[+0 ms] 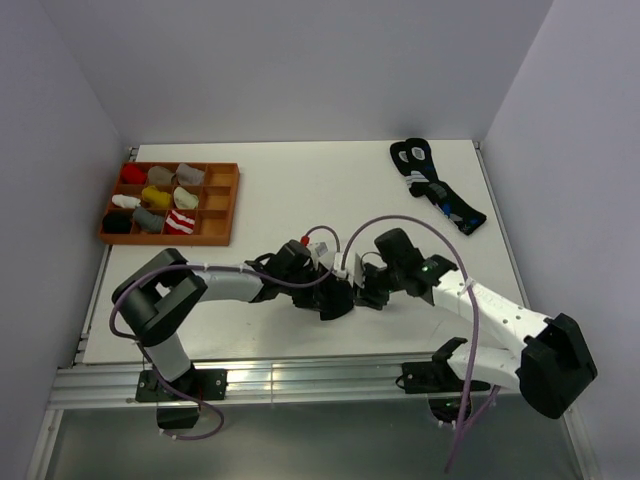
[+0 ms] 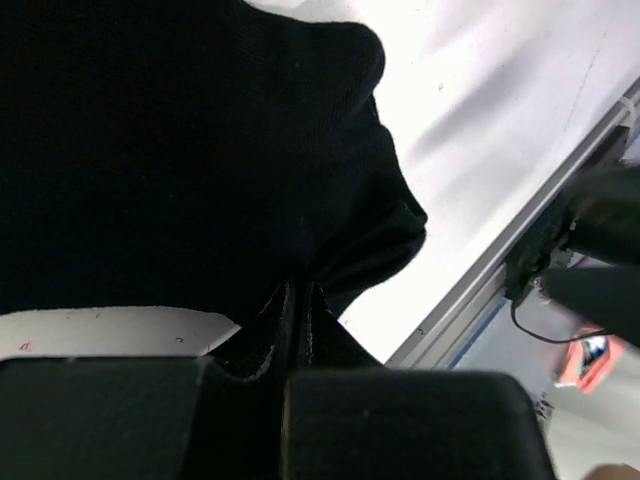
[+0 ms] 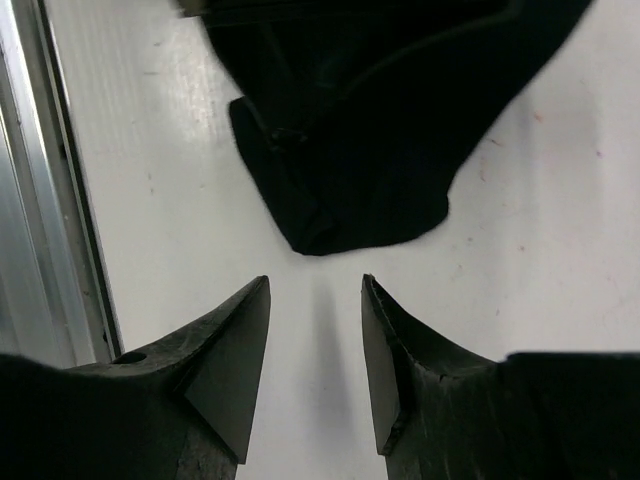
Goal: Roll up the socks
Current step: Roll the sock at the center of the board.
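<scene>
The plain black sock (image 2: 200,150) lies bunched on the white table near its front edge. My left gripper (image 2: 300,300) is shut on a fold of this sock, which fills most of the left wrist view. In the right wrist view the sock's rounded end (image 3: 350,150) lies just ahead of my right gripper (image 3: 315,290), which is open, empty and apart from it. From above, the left gripper (image 1: 335,302) and right gripper (image 1: 372,293) meet at the table's middle front and hide most of the sock. A red-and-white striped sock (image 1: 180,222) lies rolled in the tray.
An orange compartment tray (image 1: 222,205) with several small sock bundles stands at the back left. Dark socks with white rings and blue marks (image 1: 435,187) lie at the back right. The metal front rail (image 1: 300,375) runs in front of the grippers and shows in the right wrist view (image 3: 40,200).
</scene>
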You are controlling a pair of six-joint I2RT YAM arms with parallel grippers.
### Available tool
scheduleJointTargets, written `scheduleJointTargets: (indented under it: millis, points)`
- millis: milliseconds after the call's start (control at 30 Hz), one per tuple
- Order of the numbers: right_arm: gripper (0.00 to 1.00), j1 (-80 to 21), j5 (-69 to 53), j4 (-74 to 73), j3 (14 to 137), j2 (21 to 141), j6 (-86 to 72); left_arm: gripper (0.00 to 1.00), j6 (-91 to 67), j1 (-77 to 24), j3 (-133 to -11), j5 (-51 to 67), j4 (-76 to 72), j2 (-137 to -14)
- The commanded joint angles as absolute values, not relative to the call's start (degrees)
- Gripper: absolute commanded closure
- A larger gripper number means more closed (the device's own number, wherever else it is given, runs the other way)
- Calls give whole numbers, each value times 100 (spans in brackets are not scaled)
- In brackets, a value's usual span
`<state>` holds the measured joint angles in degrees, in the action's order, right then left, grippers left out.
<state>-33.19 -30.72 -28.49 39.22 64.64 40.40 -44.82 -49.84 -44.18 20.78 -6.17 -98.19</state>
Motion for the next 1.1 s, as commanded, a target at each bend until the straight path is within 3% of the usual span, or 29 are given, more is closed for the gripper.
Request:
scheduleJointTargets:
  millis: [0, 400, 1067]
  points:
    - [51, -3717, -2611, -2215, 3613, 6109, 4394, 100, -4474, -4896, -4535, 2381, -360, -10046]
    - [51, -4921, -1793, -1301, 2997, 6398, 4676, 100, -4430, -4852, -4851, 2646, -97, -10511]
    - [53, -5782, -1178, -1309, 2962, 6478, 4694, 100, -4342, -4852, -4896, 2654, -18, -10494]
